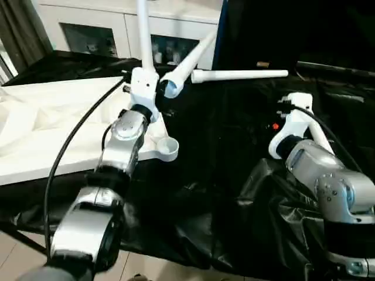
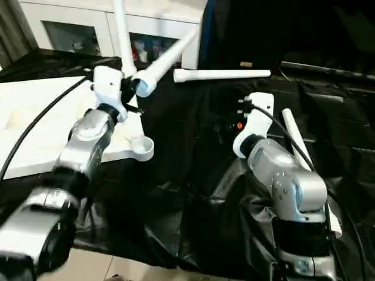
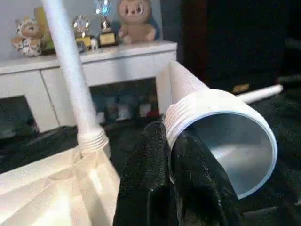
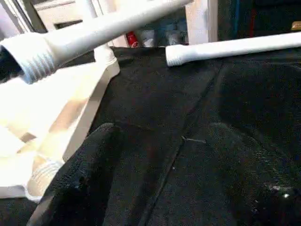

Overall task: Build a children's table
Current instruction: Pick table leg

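Four legs are in play on this black-draped bench, and one is in the left gripper [image 3: 176,155] right now: black fingers [image 3: 141,188] clamped on the threaded end of the held leg [image 1: 187,67], its open mouth facing the wrist camera, the tube angling up toward the upper centre of the head frame. Just beside it, an upright leg [image 1: 143,35] stands in the far corner socket of the table top [image 1: 41,129], which lies ribbed side up across the left half of the head frame. Nearer the camera, an empty corner socket [image 1: 167,147] sits at the top's lower right corner, just past the silver left forearm [image 1: 120,146].

Over on the right, a loose leg [image 1: 240,74] lies flat on the black cloth [image 1: 222,175], upper centre-right, well apart from the right gripper [image 4: 155,188]. That gripper hovers above the cloth with nothing in it; how far its fingers are parted I cannot tell. A fourth leg [image 2: 299,146] lies on the cloth along the right arm [image 2: 281,175], partly hidden by it. Behind everything, a white cabinet [image 1: 99,23] lines the top of the frame.
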